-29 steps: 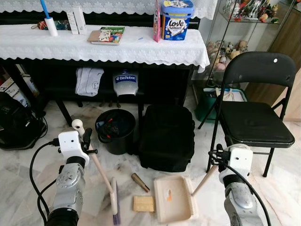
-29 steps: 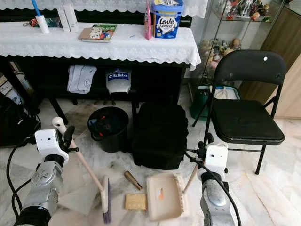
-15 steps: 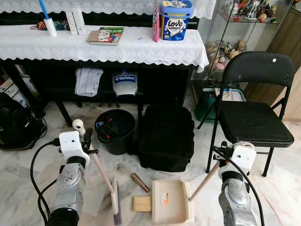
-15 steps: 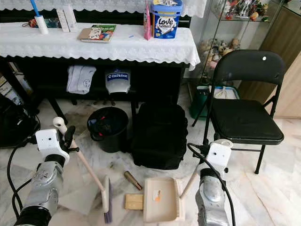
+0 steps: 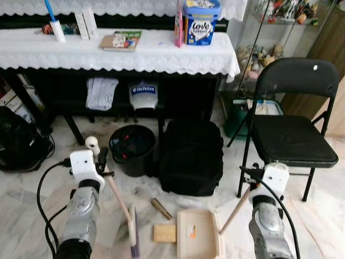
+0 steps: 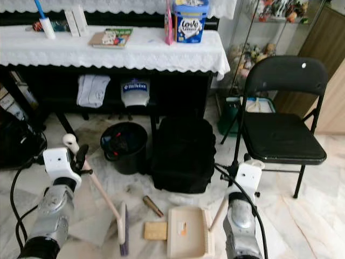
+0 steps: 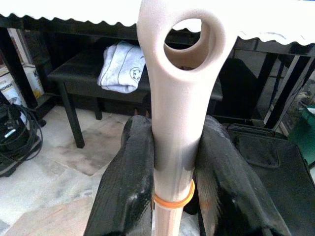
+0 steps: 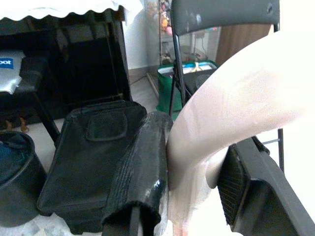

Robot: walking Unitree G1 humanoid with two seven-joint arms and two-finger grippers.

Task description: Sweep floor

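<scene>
Beige plastic broom [image 5: 119, 200] clamped in left end effector [image 7: 172, 162]; right end effector [image 8: 192, 182] grips matching ridged dustpan [image 5: 198, 234].

Change across the sequence. The dustpan [image 5: 198, 234] now lies square to the robot, its earlier slant gone, and sits a little closer to the tan block [image 5: 164, 233]. The right gripper [image 8: 192, 162], clamped on the dustpan handle [image 5: 235, 210], is turned so that the handle rises more steeply. The brush handle [image 5: 115, 191] in the left gripper [image 7: 173, 162] appears slightly further right in the head views, possibly from camera motion.
</scene>
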